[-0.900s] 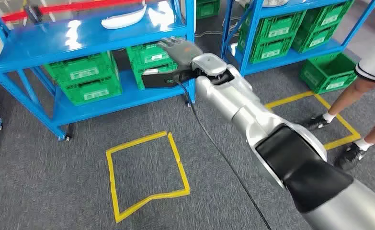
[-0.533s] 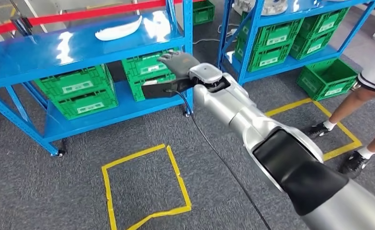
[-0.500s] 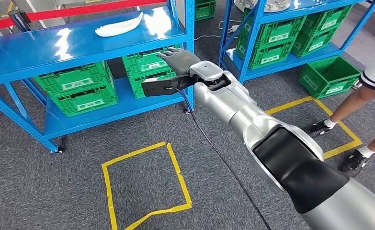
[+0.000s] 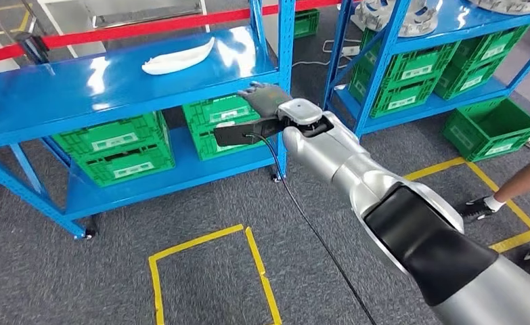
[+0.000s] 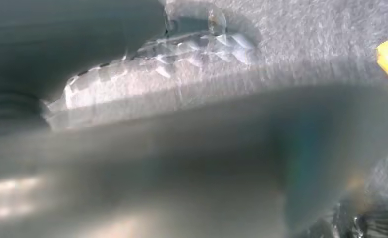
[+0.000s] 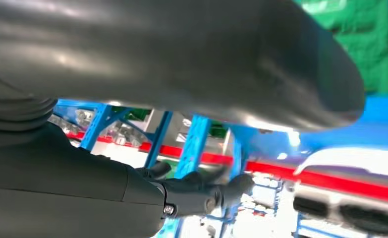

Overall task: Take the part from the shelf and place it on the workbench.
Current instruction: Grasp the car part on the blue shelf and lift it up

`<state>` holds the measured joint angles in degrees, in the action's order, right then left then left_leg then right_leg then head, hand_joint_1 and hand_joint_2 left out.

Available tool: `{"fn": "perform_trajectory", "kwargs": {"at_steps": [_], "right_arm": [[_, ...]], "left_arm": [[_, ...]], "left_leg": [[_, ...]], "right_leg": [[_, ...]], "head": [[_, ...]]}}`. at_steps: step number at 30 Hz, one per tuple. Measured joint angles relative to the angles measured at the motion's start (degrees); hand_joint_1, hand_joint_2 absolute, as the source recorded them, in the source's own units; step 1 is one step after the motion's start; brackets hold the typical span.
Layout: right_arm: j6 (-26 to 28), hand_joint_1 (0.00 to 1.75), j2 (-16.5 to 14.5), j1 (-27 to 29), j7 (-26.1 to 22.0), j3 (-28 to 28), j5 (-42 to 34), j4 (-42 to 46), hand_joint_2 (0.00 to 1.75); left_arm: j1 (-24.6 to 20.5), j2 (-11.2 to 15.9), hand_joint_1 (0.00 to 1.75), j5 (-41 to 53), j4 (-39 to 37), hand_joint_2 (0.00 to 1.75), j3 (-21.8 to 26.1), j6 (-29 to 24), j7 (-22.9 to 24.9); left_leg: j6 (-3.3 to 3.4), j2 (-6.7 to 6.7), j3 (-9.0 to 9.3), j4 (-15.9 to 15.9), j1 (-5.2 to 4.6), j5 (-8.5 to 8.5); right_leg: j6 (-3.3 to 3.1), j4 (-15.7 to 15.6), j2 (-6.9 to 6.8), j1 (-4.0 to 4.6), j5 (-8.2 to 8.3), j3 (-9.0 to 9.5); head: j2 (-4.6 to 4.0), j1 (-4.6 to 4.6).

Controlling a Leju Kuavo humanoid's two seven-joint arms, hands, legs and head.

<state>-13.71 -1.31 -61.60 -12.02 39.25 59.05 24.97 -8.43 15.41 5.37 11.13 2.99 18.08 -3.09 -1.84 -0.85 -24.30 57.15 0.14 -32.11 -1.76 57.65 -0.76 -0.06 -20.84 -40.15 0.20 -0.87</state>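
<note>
Blue shelving (image 4: 113, 84) stands on grey carpet ahead of me, green crates (image 4: 113, 145) on its lower level. My right robot hand (image 4: 267, 97) hovers at the shelf's front edge, empty, fingers spread apart. Beyond it and off to its left, the white part (image 4: 178, 59) lies on the top shelf, well apart from my fingers.

Two blue shelf units (image 4: 113, 81) are seen, one white part (image 4: 179, 60), about nine green crates (image 4: 113, 145), and two yellow tape squares (image 4: 211, 277) on the floor.
</note>
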Motion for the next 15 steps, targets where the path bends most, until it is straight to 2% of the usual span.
{"fn": "perform_trajectory", "kwargs": {"at_steps": [1, 2, 3, 4, 5, 6, 7, 8, 9, 10, 12, 13, 14, 15], "right_arm": [[0.1, 0.00, -0.1, -0.6, 0.1, 0.0, -0.1, 0.1, 0.00], [0.1, 0.00, -0.1, -1.1, 0.1, 0.1, -0.2, 0.2, 0.00], [0.1, 0.00, -0.2, -1.3, 0.2, 0.1, -0.4, 0.2, 0.00], [0.2, 0.00, -0.2, -1.2, 0.3, 0.2, -0.6, 0.2, 0.00], [0.3, 0.00, -0.2, -1.0, 0.4, 0.4, -0.9, 0.2, 0.00], [0.4, 0.00, -0.2, -0.7, 0.6, 0.6, -1.2, 0.2, 0.00], [0.6, 0.00, -0.2, -0.5, 0.7, 0.8, -1.5, 0.2, 0.00], [0.8, 0.00, -0.2, -0.3, 0.9, 1.0, -1.8, 0.2, 0.00], [0.9, 0.00, -0.2, -0.2, 0.9, 1.2, -1.9, 0.2, 0.00], [0.9, 0.00, -0.2, 0.0, 0.9, 1.3, -2.0, 0.2, 0.00], [1.0, 0.00, -0.2, 0.5, 1.0, 1.7, -2.0, 0.0, 0.00], [1.0, 0.00, -0.1, 0.6, 1.0, 1.8, -2.1, -0.1, 0.00], [1.1, 0.00, -0.1, 0.5, 1.0, 2.0, -2.2, 0.0, 0.00], [1.1, 0.00, -0.2, 0.3, 0.9, 2.1, -2.4, 0.1, 0.00]], "left_arm": [[-0.1, -0.1, 0.00, 0.0, 0.1, 0.00, 0.0, 0.0, 0.0], [-0.2, -0.1, 0.00, 0.0, 0.1, 0.00, 0.0, 0.0, 0.0], [-0.2, -0.2, 0.00, 0.0, 0.1, 0.00, 0.0, 0.0, 0.0], [-0.3, -0.2, 0.00, 0.0, 0.1, 0.00, 0.0, 0.0, 0.0], [-0.2, -0.3, 0.00, 0.1, 0.1, 0.00, 0.0, 0.0, 0.1], [-0.1, -0.3, 0.00, 0.2, 0.1, 0.00, 0.0, 0.0, 0.1], [0.1, -0.3, 0.00, 0.4, 0.1, 0.00, 0.0, 0.0, 0.2], [0.2, -0.2, 0.00, 0.6, 0.1, 0.00, 0.0, 0.0, 0.2], [0.3, -0.2, 0.00, 0.7, 0.1, 0.00, 0.0, 0.0, 0.2], [0.4, -0.2, 0.00, 0.7, 0.0, 0.00, 0.0, 0.0, 0.2], [0.7, -0.1, 0.00, 0.8, -0.2, 0.00, 0.0, 0.0, 0.3], [0.9, -0.1, 0.00, 0.8, -0.2, 0.00, 0.0, 0.0, 0.3], [1.0, 0.0, 0.00, 0.8, -0.3, 0.00, -0.1, 0.0, 0.3], [1.0, 0.1, 0.00, 0.8, -0.2, 0.00, -0.1, 0.0, 0.3]], "left_leg": [[-0.42, 0.12, -1.19, 2.8, 0.11, 1.41], [-0.74, 0.24, -3.67, 6.7, 0.18, 2.79], [-0.99, 0.36, -6.63, 10.7, 0.23, 3.26], [-1.16, 0.45, -9.59, 14.0, 0.25, 2.41], [-1.26, 0.49, -12.26, 16.1, 0.27, 0.11], [-1.25, 0.51, -14.40, 16.7, 0.26, -3.04], [-1.17, 0.53, -15.93, 16.0, 0.25, -5.79], [-0.99, 0.55, -16.93, 14.2, 0.21, -7.08], [-0.65, 0.57, -17.50, 11.3, 0.10, -6.04], [-0.11, 0.58, -17.68, 7.6, -0.10, -1.70], [0.89, 0.34, -17.62, 1.1, -0.66, 9.46], [1.28, 0.16, -17.33, -0.6, -0.85, 13.15], [1.51, 0.07, -16.91, -1.1, -0.92, 14.14], [1.74, 0.02, -16.16, -1.0, -0.87, 13.67]], "right_leg": [[-0.56, -0.1, 0.19, -0.12, -0.64, 0.78], [-1.03, -0.2, 0.35, -0.19, -1.38, 1.80], [-1.31, -0.4, 0.51, -0.28, -2.21, 3.00], [-1.45, -0.6, 0.67, -0.30, -3.20, 4.29], [-1.52, -0.8, 0.82, -0.31, -4.24, 5.68], [-1.54, -1.0, 0.97, -0.33, -5.38, 7.18], [-1.55, -1.1, 1.09, -0.35, -6.53, 8.65], [-1.52, -1.1, 1.21, -0.37, -7.73, 10.19], [-1.44, -1.1, 1.27, -0.37, -8.97, 11.73], [-1.31, -1.2, 1.30, -0.37, -10.14, 12.98], [-0.77, -1.4, 1.54, -0.21, -12.50, 15.25], [-0.42, -1.4, 1.70, -0.14, -13.26, 16.19], [-0.07, -1.2, 1.86, -0.10, -13.43, 16.84], [0.30, -0.3, 1.91, -0.08, -12.95, 16.76]], "head": [[0.00, -0.02], [0.00, -0.01], [0.00, 0.04], [0.00, 0.13], [0.00, 0.14], [0.00, 0.14], [0.00, 0.14], [0.01, 0.15], [0.01, 0.15], [0.01, 0.16], [0.00, 0.27], [0.00, 0.34], [0.00, 0.34], [0.00, 0.29]]}}
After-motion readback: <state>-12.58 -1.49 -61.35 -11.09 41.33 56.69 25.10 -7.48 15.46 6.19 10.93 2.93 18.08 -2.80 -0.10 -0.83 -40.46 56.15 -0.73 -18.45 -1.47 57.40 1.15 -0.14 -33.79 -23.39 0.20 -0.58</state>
